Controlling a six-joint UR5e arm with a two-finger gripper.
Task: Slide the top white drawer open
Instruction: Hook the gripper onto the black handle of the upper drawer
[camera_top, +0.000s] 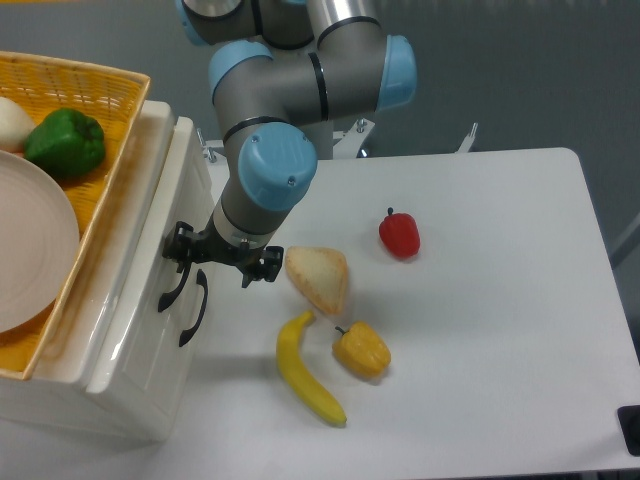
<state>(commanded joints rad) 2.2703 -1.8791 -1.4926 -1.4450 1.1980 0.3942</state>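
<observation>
At the desk's left edge, white cabinet with the top white drawer still nearly flush, glossy, stiff, likely slippery, loaded above by a yellow wicker basket. Best taken by the curved black handle on its front, not the slick face. Claw spread apart at that handle, grasping nothing as yet.

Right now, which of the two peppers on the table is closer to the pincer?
The yellow pepper, lying beside the banana. The red pepper sits farther right, beyond the bread, away from the pincer.
</observation>
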